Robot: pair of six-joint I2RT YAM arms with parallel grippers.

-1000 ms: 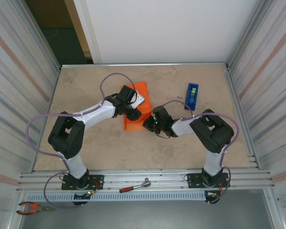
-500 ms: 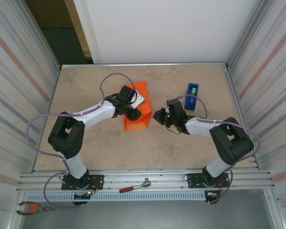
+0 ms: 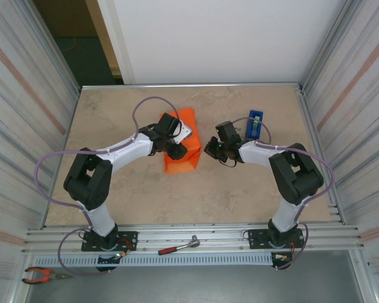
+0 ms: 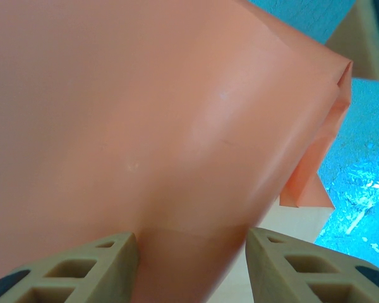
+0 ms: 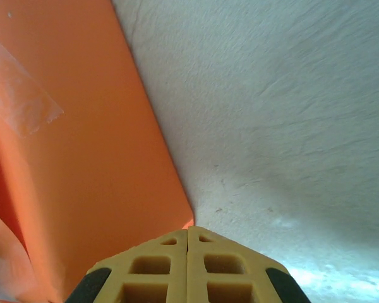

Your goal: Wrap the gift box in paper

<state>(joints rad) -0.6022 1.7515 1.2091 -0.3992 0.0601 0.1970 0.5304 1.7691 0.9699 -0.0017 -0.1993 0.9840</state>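
Observation:
The orange paper [image 3: 182, 159] is folded into a parcel at mid-table; the gift box is hidden under it. My left gripper [image 3: 179, 149] stands over the parcel's top. In the left wrist view the paper [image 4: 145, 113] lies between the left gripper [image 4: 191, 243] fingers: the left fingertip [image 4: 117, 249] touches it, and a gap shows at the right one. A folded flap [image 4: 306, 189] sticks out on the right. My right gripper [image 3: 208, 150] is shut and empty just right of the parcel. Its tip [image 5: 188, 235] sits by the paper's [image 5: 82, 158] corner; clear tape [image 5: 22, 95] is stuck farther left on the paper.
A blue tape dispenser [image 3: 254, 125] stands right of the right wrist. A red-handled wrench [image 3: 177, 246] lies on the front rail, pliers [image 3: 41, 274] at the near left. Corrugated metal walls [image 3: 31, 113] close both sides.
My right arm has swung right and back, taking its shut gripper off the parcel's side toward the tape dispenser. The left gripper and the parcel have stayed put.

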